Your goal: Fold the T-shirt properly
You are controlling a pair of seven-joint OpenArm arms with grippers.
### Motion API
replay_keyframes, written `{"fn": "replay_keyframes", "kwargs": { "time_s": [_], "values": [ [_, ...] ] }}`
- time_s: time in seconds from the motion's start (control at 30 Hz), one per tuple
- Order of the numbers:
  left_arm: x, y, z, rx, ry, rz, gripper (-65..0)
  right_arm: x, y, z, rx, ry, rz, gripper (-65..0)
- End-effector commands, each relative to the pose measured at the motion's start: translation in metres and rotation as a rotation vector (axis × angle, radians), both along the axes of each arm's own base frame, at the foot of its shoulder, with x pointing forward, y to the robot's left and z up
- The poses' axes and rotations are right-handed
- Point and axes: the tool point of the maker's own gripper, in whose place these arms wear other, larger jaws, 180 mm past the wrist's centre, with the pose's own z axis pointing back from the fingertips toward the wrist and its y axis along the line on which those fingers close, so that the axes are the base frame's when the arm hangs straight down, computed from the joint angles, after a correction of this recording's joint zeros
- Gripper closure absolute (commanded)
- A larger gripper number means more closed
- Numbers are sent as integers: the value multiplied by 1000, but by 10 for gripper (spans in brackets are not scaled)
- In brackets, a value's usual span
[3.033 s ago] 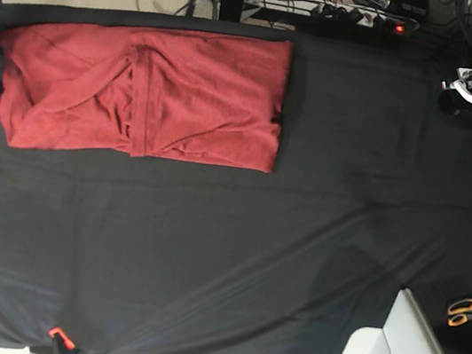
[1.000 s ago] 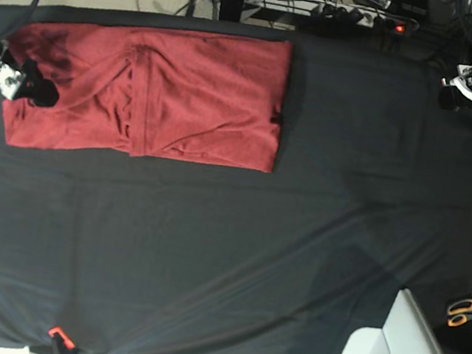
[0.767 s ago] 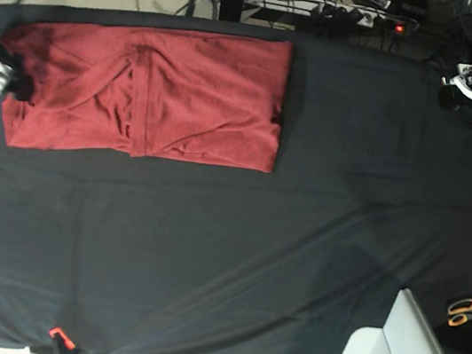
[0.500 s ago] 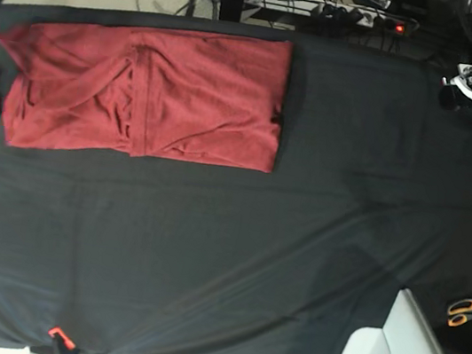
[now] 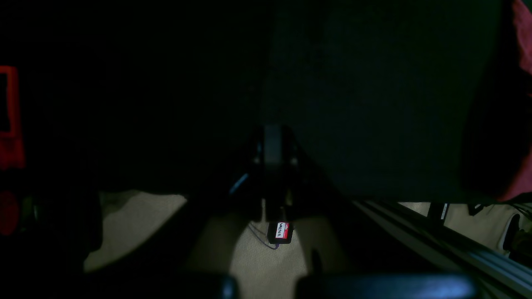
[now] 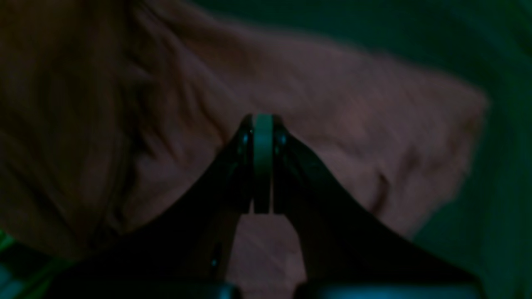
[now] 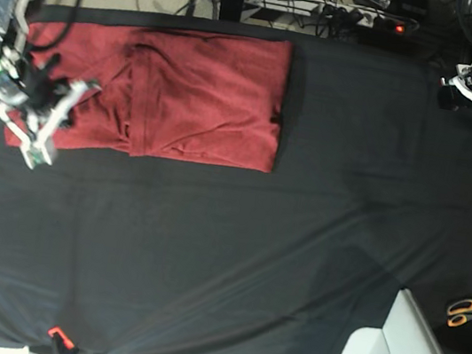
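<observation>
- Right gripper (image 6: 262, 166): jaws pressed together over the T-shirt (image 7: 196, 90); whether fabric is pinched between them is too blurred and dark to tell.
- Left gripper (image 5: 272, 166): jaws together, empty, well away from the T-shirt, near the black cloth's (image 7: 222, 265) edge.
- Scissors (image 7: 469, 313) lie far from the T-shirt.
- The T-shirt lies folded on the cloth's far side, 1 end hidden under the right arm.

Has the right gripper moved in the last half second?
Yes. The right gripper has come in from the cloth's left edge, over the shirt's left end.
</observation>
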Motion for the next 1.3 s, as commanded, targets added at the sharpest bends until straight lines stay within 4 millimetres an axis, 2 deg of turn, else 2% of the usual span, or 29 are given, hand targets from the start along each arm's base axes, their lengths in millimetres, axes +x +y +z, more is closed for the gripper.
{"fn": "replay_keyframes", "kwargs": {
  "time_s": [0.0, 0.1, 0.17, 0.4, 0.63, 1.0, 1.27],
  "values": [
    [4, 7, 9, 17, -28, -4, 0, 0, -11, 2, -33, 0, -7, 0],
    [4, 7, 9, 17, -28, -4, 0, 2, -11, 2, -33, -2, -8, 0],
    [4, 7, 9, 17, -28, -4, 0, 10, -11, 5, -30, -15, -10, 0],
    [4, 7, 9, 17, -28, -4, 0, 10, -14, -25, 13, 75, -44, 0],
    [4, 8, 10, 20, -28, -5, 0, 12, -17, -25, 10, 76, -47, 0],
    [5, 8, 10, 21, -31, -4, 0, -11, -60, -34, -72, 131, -146, 0],
    [6, 8, 10, 20, -32, -5, 0, -20, -69, -34, -102, 139, -164, 0]
  ]
}}
